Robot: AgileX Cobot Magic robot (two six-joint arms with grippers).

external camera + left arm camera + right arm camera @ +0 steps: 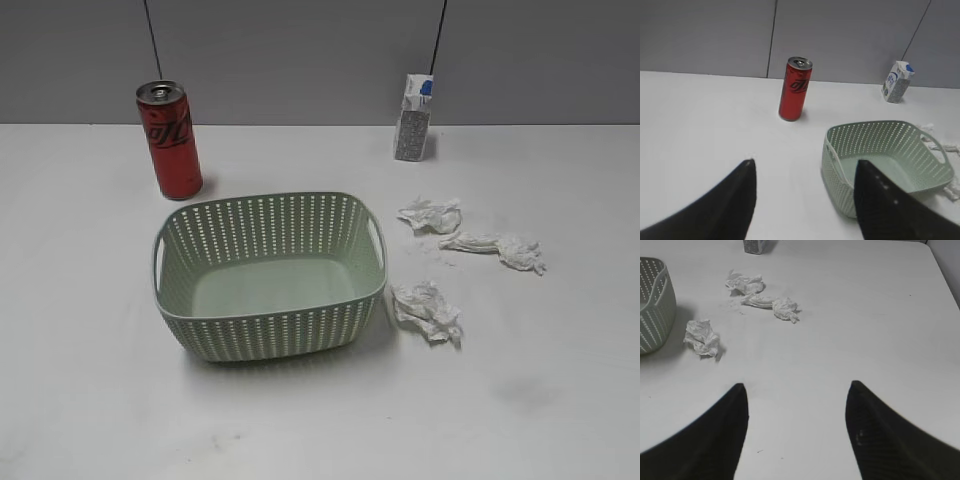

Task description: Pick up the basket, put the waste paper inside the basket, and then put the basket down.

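Observation:
The pale sage-green basket [270, 275] stands upright and empty on the white table; it also shows in the left wrist view [885, 162] and at the left edge of the right wrist view [652, 305]. Three crumpled white waste paper wads lie on the table to its right: one near the front corner [427, 310] [702, 337], one further back [432, 214] [744, 283], one long wad [497, 248] [774, 305]. My left gripper [802, 165] is open and empty, high above the table. My right gripper [796, 387] is open and empty, in front of the wads. Neither gripper shows in the exterior view.
A red soda can [169, 140] [795, 88] stands behind the basket on the left. A white-and-grey carton with a blue top [414, 118] [897, 81] stands at the back right. A grey wall runs behind the table.

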